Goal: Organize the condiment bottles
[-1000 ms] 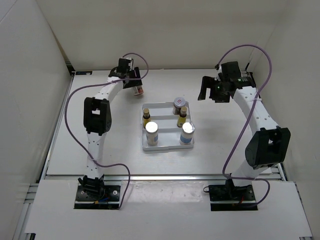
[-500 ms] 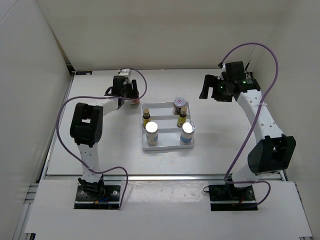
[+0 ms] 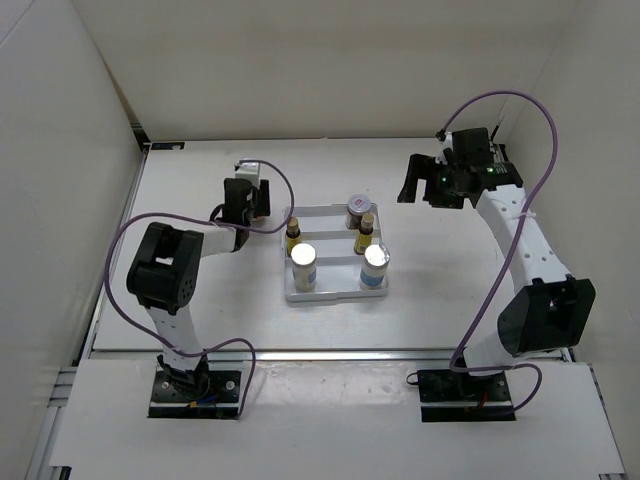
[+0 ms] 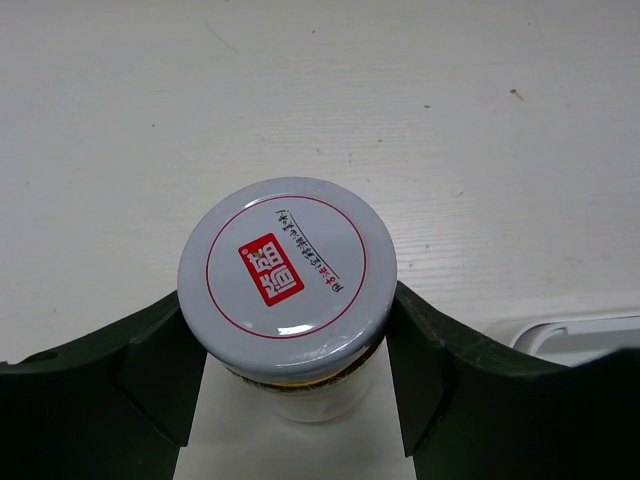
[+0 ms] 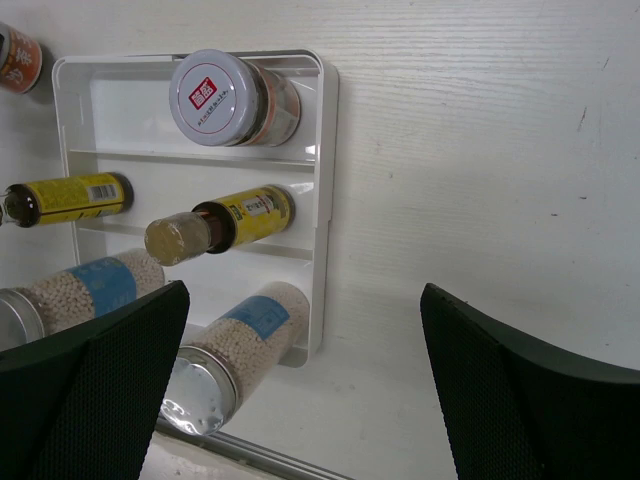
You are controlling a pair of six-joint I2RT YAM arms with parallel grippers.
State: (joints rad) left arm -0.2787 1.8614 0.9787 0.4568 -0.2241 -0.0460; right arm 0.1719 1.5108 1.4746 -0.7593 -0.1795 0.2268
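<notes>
My left gripper [image 4: 290, 335] has both fingers pressed against the sides of a squat brownish jar [image 4: 287, 265], gripping just under its pale, red-labelled lid. The jar sits off the tray, just beside the far-left corner of the white ridged tray [image 3: 336, 288]. I cannot tell from these views whether its base rests on the table or hangs a little above it. My right gripper [image 3: 418, 188] is spread wide with nothing in it, hovering well off to the tray's right.

The other five are already in the tray: the matching jar [image 3: 358, 210] is in the far row on the right, the slim yellow bottles [image 3: 366, 228] are in the middle row, and the white silver-capped bottles [image 3: 304, 262] are in the near row. The far row's left place looks vacant, so I judge that is where this jar belongs.

To do it well, I want the jar upright and high enough that its base clears the tray wall before I move sideways. I then bring it in over the far-left corner, not across the middle, because the left yellow bottle [image 3: 293, 235] stands close to that place and a fingertip could tip it. I lower it straight down until the base seats flat behind the ridge. I part the fingers only a little, as there is not much room on either side, and lift straight up. The right arm can stay where it is.
</notes>
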